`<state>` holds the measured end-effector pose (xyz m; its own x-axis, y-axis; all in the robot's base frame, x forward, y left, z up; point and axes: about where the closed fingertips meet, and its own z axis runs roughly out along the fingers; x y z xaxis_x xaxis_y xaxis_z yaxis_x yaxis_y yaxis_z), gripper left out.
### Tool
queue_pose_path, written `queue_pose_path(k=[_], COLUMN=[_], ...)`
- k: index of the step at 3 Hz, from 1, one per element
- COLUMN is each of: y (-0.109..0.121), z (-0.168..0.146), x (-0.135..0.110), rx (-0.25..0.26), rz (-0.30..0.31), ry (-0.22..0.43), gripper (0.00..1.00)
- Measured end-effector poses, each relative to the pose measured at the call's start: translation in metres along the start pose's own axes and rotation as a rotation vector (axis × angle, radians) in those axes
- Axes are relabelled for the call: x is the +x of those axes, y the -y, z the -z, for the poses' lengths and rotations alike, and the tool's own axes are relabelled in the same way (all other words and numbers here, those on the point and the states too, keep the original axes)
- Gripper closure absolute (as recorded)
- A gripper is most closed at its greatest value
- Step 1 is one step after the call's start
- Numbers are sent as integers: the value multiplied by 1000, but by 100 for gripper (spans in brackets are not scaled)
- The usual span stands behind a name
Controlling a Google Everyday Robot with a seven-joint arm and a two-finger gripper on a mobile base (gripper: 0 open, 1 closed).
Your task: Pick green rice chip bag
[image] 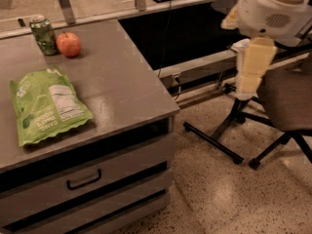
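The green rice chip bag lies flat on the left part of the grey cabinet top, with its white nutrition label facing up. My gripper hangs as a cream-coloured piece under the white arm housing at the upper right. It is out over the floor, well to the right of the cabinet and far from the bag. It holds nothing that I can see.
A small green drink can and a red apple stand at the back of the cabinet top. The cabinet has a drawer with a dark handle. A chair with black legs stands on the speckled floor under my arm.
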<state>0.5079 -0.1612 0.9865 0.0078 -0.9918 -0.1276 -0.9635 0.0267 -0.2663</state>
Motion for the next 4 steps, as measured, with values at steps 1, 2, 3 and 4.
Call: queue_pose_path(k=[1,2,3,4], y=[46,66,59,56], z=[-29,-54,-81,-85], x=[-69,-140,-206,-214], rx=[-18,0,14,20], rz=[285,559,807,851], ry=[1,27,59,66], gripper=[0,0,0,0])
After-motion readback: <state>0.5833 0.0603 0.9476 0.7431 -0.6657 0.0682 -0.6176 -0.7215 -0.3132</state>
